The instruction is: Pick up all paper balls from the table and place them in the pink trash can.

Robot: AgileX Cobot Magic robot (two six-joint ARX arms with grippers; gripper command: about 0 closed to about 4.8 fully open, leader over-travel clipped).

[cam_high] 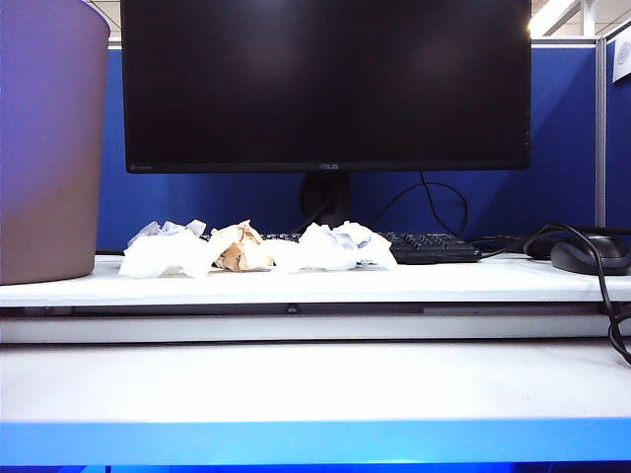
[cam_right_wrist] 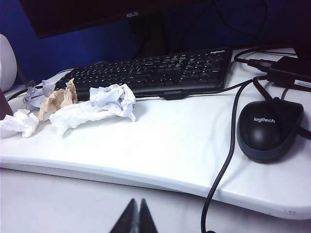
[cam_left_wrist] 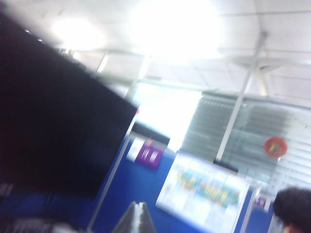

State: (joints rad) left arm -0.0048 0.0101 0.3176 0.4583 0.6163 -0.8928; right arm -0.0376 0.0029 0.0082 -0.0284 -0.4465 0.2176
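The crumpled white, tan and grey-blue paper balls [cam_high: 258, 248] lie clustered on the white table [cam_high: 315, 286] before the black keyboard [cam_right_wrist: 150, 73], right of the tall dusty-pink trash can [cam_high: 49, 148]. The left gripper [cam_left_wrist: 137, 218] is closed and empty, tilted ceilingward; the right gripper [cam_right_wrist: 136, 218], likewise closed and empty, faces the wads, holding still

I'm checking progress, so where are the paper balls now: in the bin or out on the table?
Out. The paper balls lie in a row on the table, in front of the keyboard, beside the pink trash can.
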